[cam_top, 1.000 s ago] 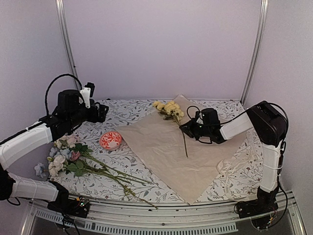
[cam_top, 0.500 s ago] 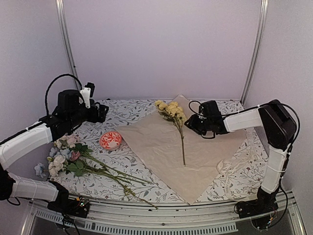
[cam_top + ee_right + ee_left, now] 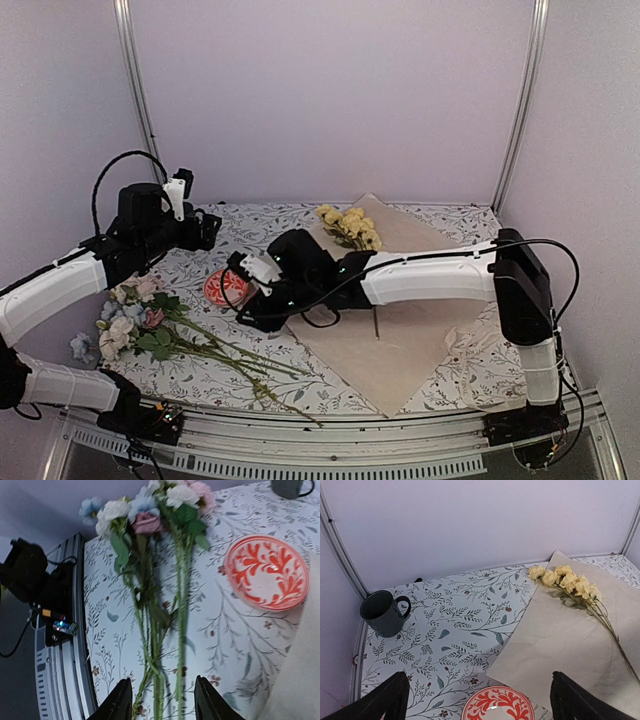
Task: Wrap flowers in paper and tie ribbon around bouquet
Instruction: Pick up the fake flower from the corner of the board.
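Listing by camera.

Top view: large, thin, pale beige paper sheet [image 3: 425,340] lies flat on the leaf-patterned desk [image 3: 265,228], centre to right, with one corner at the near edge. A sprig of yellow artificial flowers [image 3: 348,226] rests on the sheet's far corner, its stem partly hidden by the right arm. A bunch of long green-stemmed flowers with pink, pale blue and white blooms [image 3: 140,325] is at the near-left corner, stems pointing along the near edge. A round red-and-white dish [image 3: 224,288] sits just beside the sheet's left corner. A narrow cream-white ribbon [image 3: 468,350] lies loose near the right edge, beside the paper. The right hand [image 3: 243,293] is over the desk next to the dish. The left hand [image 3: 207,229] is raised over the far-left area.

Left wrist view: the left hand's fingers are spread wide with nothing between them. Below are the dish, the paper and the yellow sprig, with a dark grey mug [image 3: 382,612] near the far-left corner.

Right wrist view: the right hand's fingers are apart and grip nothing, above the bunch's stems.
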You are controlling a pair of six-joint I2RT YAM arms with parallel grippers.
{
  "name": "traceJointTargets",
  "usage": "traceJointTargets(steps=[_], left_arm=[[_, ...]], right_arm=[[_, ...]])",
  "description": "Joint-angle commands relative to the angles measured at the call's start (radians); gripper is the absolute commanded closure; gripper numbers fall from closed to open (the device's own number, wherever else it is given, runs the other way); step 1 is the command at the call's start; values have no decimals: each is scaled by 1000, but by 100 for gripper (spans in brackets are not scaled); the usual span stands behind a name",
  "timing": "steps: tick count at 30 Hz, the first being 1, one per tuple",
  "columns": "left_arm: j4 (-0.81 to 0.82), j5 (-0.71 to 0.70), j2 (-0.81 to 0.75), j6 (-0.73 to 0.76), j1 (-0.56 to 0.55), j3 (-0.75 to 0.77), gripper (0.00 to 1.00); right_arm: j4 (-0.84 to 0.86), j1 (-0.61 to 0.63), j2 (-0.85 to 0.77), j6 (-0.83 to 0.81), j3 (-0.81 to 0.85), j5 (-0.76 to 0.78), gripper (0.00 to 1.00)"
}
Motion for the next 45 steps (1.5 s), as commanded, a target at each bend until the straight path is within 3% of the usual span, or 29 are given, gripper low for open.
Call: traceJointTargets(steps=[1, 11, 21, 25, 28, 32, 37, 45], left_arm=[[10, -45, 7, 1, 12, -13, 1], [12, -41, 23, 1, 17, -13, 1], [8, -25, 36, 1, 17, -11, 1], [8, -16, 36, -1, 17, -11, 1], [9, -16, 36, -1, 16, -10, 1], [9, -18, 35, -1, 16, -11, 1], [8, -16, 36, -1, 17, -10, 1], [7, -20, 35, 1, 17, -10, 1]], right_arm=[[-155, 34, 88, -84, 84, -53, 55], [-362, 106, 124, -93, 89, 60, 46], [-473, 131, 191, -140, 105, 150, 46], [-486, 132, 220, -132, 113, 210, 53], [-490, 132, 244, -129, 120, 226, 66], [-489, 133, 244, -124, 128, 260, 71], [-475, 135, 240, -141, 138, 230, 99], [-459, 142, 176, -161, 161, 187, 100]])
